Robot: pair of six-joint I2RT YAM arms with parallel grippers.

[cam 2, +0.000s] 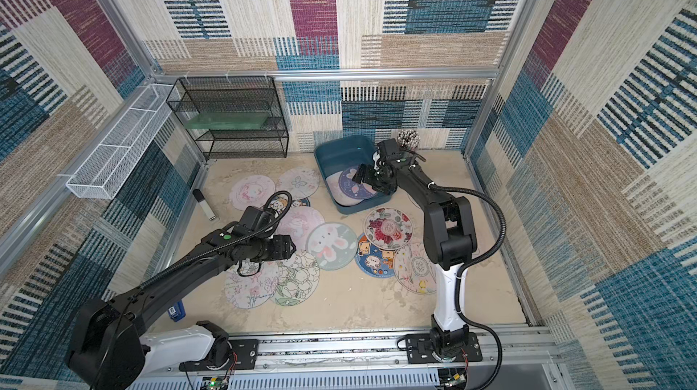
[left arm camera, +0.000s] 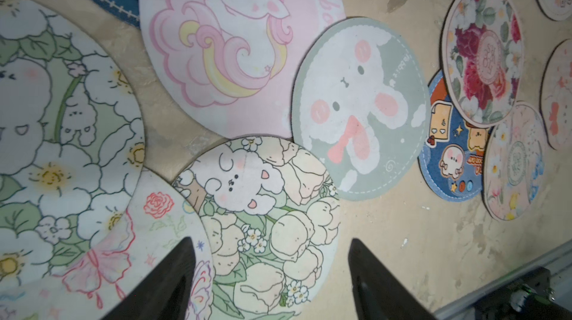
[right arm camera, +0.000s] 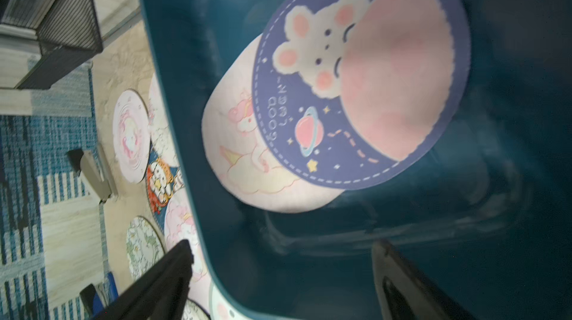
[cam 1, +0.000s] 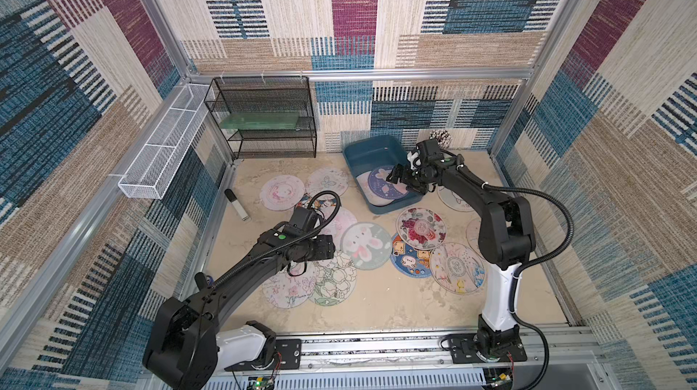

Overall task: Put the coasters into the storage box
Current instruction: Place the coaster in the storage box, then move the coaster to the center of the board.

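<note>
The box (cam 1: pixel 371 152), a teal plastic tub with smooth glossy walls and rounded corners, is set at the far edge of the desk (cam 1: pixel 377 309), right of the middle. Two flat rounds are laid in it. A blue coaster (right arm camera: pixel 356 80) with a dashed stitched-look border, a fluffy white rabbit and a ringed planet is overlapped onto a pink coaster (right arm camera: pixel 235 154) printed with a unicorn.

The right gripper (right arm camera: pixel 281 247) is held over the box. Its jaws are spread wide with nothing between them, and its black fingers (right arm camera: pixel 173 272) are tapered to narrow tips.

The other coasters (cam 1: pixel 283 192) are thin discs with a matte, cloth-like face. They are scattered over the mottled beige desk from the middle toward both side edges, and many are overlapped at the rims. Among them are a grey-green rabbit coaster (left arm camera: pixel 359 108), a tulip coaster (left arm camera: pixel 269 228) drawn in fine outline and a rose coaster (cam 1: pixel 421 227) in deep red.

The left gripper (left arm camera: pixel 270 241) is held over the tulip coaster, its jaws likewise wide and empty. A black wire-mesh rack (cam 1: pixel 275 143) is stood at the far left corner.
</note>
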